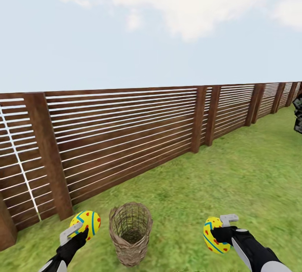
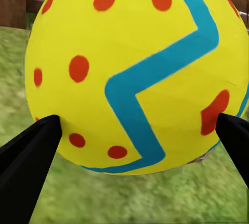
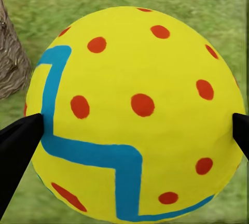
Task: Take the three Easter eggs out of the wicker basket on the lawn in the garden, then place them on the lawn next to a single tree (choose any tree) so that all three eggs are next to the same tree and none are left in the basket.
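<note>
We stand on the lawn [image 1: 235,179] by the slat fence [image 1: 126,137], the wicker basket [image 1: 130,232] upright between our arms. Its weave looks light and tippable. Each egg seems smooth, rigid and rounded, likely slippery, best pinched across its widest girth. Our left hand [image 1: 79,233] is clamped on the left egg [image 1: 87,222]; our right hand [image 1: 218,232] grips the right egg [image 1: 213,235] likewise.

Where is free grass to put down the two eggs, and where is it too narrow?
Widest bare lawn lies on the right, from the right gripper toward the fence. A smaller patch lies between the wicker basket and the right egg. It is tight on the left: the left gripper with its egg sits between basket and fence post.
</note>
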`<state>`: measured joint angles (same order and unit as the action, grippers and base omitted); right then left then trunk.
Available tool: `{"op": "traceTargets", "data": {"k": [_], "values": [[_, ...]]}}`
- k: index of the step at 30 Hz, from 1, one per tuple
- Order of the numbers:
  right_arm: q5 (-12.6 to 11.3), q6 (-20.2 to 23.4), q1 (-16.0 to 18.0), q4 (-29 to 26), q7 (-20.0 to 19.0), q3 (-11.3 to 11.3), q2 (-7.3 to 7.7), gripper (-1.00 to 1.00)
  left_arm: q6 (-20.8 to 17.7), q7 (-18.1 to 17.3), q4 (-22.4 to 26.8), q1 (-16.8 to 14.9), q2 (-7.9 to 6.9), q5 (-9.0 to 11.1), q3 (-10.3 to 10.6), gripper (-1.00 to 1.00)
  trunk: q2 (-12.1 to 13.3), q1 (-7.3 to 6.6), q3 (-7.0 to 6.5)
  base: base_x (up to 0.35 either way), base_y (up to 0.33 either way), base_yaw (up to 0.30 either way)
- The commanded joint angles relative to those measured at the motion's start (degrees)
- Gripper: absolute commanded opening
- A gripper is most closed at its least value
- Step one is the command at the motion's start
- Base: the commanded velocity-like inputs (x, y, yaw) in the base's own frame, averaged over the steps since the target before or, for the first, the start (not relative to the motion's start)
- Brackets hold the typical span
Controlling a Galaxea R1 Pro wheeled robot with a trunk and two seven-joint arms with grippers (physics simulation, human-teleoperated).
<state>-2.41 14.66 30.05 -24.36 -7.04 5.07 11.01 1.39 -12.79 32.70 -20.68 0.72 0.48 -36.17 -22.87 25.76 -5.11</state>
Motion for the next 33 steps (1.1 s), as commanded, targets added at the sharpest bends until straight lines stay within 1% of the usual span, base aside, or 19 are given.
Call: {"op": "traceTargets", "data": {"k": [1,18,28,33], "values": [[-0.2,0.3,0.0,-0.1,0.0,0.4,0.11,-1.0,0.0,-0.5,0.0,0.0,0.07,0.0,-0.5,-1.0,0.0,0.02,0.03,0.0,0.0,-0.253],[-0.3,0.4,0.0,-0.1,0.0,0.3,0.15,-1.0,0.0,-0.5,-0.3,0.0,0.04,0.0,-0.4,-1.0,0.0,0.02,0.03,-0.004,0.0,-0.265],[-0.3,0.0,0.0,-0.1,0.0,0.3,0.15,-1.0,-0.2,-0.6,-0.4,0.0,-0.01,0.0,-0.4,-1.0,0.0,0.02,0.03,-0.318,0.0,-0.024],[-0.3,0.3,0.0,-0.1,0.0,0.3,0.06,-1.0,-0.2,-0.6,-0.4,-0.1,-0.02,0.0,-0.4,-1.0,0.0,0.02,0.03,-0.34,0.101,-0.241]]}}
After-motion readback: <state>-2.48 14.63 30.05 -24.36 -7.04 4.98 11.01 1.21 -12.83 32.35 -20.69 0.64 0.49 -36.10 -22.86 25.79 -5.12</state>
